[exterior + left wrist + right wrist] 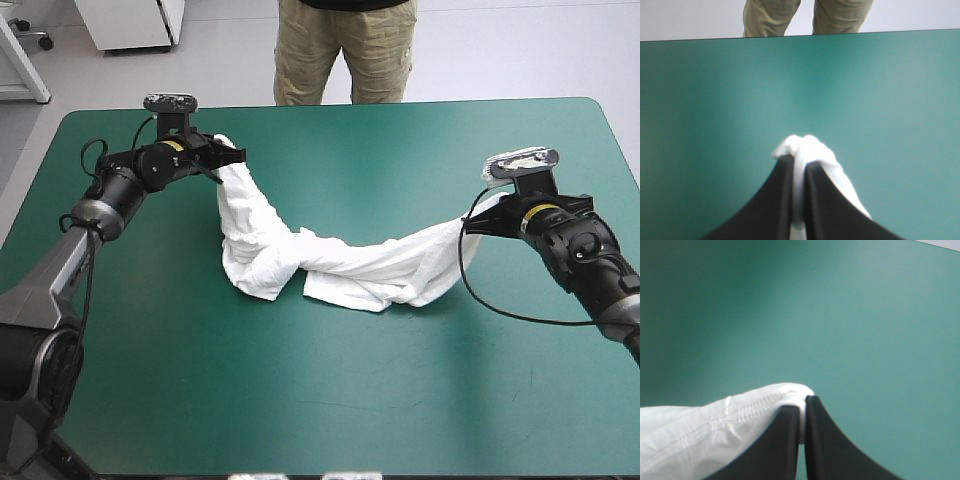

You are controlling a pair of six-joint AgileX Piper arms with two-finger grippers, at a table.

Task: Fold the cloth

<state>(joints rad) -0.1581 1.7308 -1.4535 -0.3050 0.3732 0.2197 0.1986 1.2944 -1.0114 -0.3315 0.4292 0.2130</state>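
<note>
Plainly, the left gripper (226, 153) and right gripper (476, 225) are clamping the T-shirt (340, 265). It is sagging, likely soft and light; hems suit gripping.

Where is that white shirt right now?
In the high view the T-shirt sags across the middle of the table, one end pinched in the left gripper, the other in the right gripper.

Looks like a robotics lab: robot arms (110, 195) at a teal-green table (400, 380), white cabinet (130, 20), pale floor (500, 50).
</note>
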